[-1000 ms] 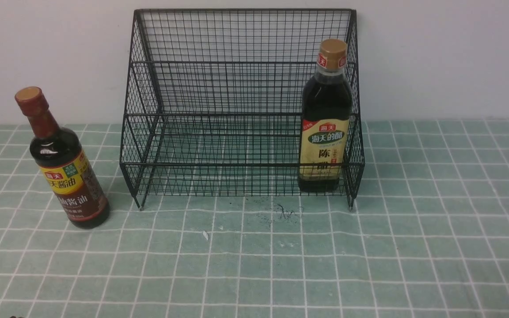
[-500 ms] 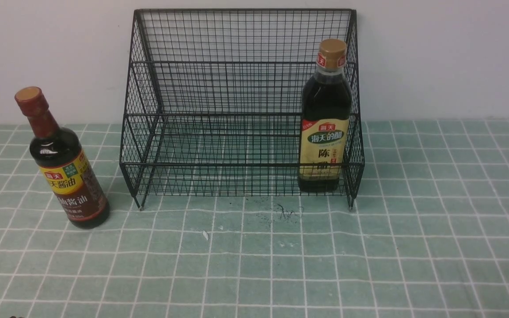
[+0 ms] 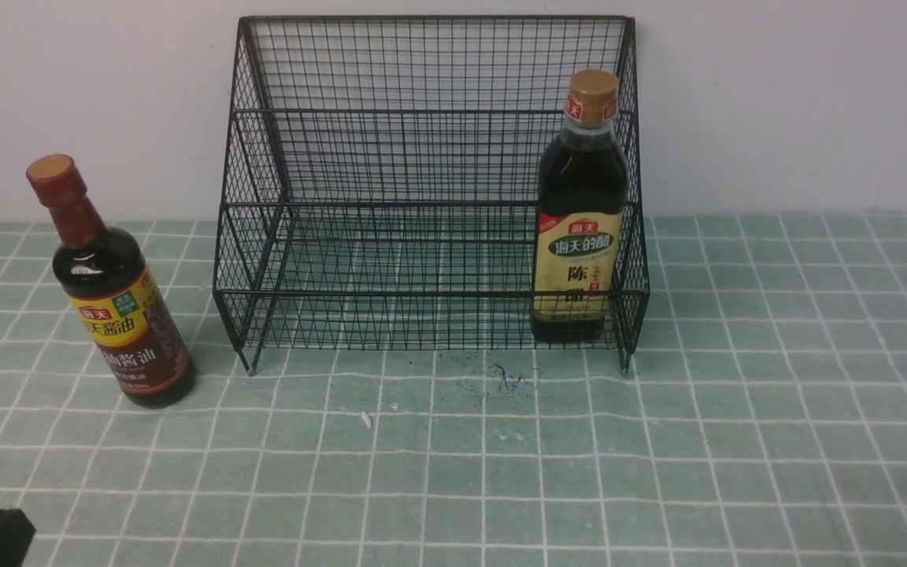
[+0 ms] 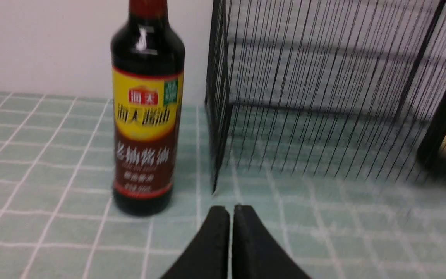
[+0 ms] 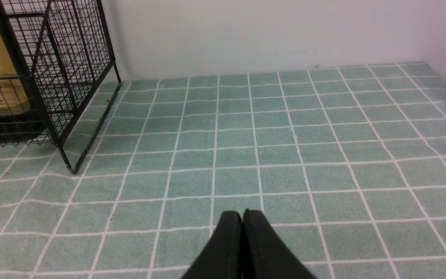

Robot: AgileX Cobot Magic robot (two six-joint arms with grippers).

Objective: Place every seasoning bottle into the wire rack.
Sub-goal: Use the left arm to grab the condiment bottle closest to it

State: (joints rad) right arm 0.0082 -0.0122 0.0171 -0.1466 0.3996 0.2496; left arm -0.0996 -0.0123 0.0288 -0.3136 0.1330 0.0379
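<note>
Green checked cloth [image 3: 737, 441] with white grid lines covers the table before a plain pale wall [image 3: 800, 102], and on it we judge the task to be half done. We see the larger dark-liquid bottle with the tan cap and cream-green label [image 3: 578, 236] standing upright inside the big black wire-mesh rack [image 3: 422, 157], at its right end, close against the right side panel and behind the low front rail; that one needs nothing more. The slim-necked dark-liquid bottle with the red-brown cap and yellow-brown label [image 3: 119, 315] stands upright on the cloth outside the rack, just beside its left side panel and a little forward of it, touching no wire. The rest of the rack, from the middle to the left end, holds nothing, so we expect room enough. Our left gripper [image 4: 230, 211] hangs low over the cloth on our side of the slim-necked bottle, not touching it, its black fingers pressed together on nothing. Our right gripper [image 5: 241, 215] is likewise clenched and empty, over bare cloth apart from the rack's right foot. What is left, as we read it, is for the left gripper to spread its fingers, take the slim-necked bottle and lift it over the front rail.
</note>
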